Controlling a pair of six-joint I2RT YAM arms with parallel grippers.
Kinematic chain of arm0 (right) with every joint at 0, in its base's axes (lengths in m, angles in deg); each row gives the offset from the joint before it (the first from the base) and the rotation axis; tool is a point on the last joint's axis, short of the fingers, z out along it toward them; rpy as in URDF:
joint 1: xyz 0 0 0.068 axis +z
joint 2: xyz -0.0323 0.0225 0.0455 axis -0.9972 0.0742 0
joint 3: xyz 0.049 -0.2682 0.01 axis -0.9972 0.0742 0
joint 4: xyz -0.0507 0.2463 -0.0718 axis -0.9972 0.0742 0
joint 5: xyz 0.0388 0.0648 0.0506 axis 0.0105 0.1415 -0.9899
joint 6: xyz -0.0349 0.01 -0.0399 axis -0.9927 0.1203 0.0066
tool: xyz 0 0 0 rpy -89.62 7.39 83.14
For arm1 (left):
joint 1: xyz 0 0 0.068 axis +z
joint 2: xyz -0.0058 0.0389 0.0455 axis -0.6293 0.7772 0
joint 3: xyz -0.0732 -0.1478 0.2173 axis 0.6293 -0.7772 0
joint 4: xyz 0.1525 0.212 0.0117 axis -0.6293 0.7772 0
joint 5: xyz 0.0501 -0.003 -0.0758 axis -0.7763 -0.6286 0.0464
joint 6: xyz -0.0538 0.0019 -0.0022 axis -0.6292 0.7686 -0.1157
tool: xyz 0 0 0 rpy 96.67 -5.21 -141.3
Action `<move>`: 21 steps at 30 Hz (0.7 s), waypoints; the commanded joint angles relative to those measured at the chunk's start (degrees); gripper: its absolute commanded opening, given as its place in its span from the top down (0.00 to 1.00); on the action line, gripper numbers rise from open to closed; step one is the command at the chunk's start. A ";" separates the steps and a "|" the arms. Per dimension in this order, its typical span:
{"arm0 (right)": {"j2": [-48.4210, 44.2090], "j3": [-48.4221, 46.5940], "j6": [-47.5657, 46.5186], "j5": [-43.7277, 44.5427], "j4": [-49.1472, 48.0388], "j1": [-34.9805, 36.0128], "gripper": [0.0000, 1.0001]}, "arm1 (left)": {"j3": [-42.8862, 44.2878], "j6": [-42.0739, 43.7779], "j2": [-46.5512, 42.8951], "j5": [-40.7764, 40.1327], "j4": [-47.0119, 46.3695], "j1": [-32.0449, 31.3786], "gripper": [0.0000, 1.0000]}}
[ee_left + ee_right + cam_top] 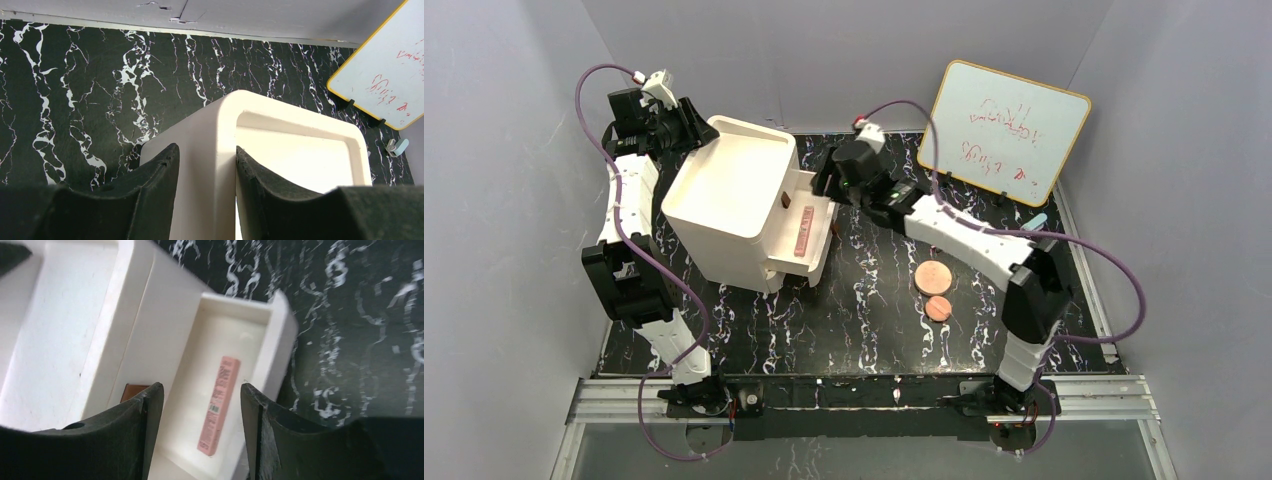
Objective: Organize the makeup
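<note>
Nearest, 2 copper-pink discs, the smaller disc [938, 308] just beside the larger disc [933, 277], lie unsorted on the marbled table [864, 320]. Beyond, the pink stick [220, 405] rests in the open drawer [280, 340], beneath the right gripper [201, 395], whose fingers are spread and hold nothing. Farthest, the left gripper [205, 152] pinches the white organizer [210, 125] by its wall, likely to steady it.

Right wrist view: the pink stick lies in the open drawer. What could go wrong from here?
1. The open right gripper hangs over the white plastic drawer; retreating could snag its front wall.
2. The left gripper pinches the white organizer box's wall; releasing before the drawer closes may let it slide.
</note>
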 commanded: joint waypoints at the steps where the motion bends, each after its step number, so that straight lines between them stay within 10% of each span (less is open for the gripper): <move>1: -11.68 3.61 -1.77 4.01 -2.83 -7.36 0.34 | -0.20 0.64 0.97 0.71 3.59 -1.04 0.58; 21: -23.38 27.03 17.05 -0.20 15.39 -32.61 0.38 | 0.03 0.38 1.42 0.80 3.64 -1.06 0.58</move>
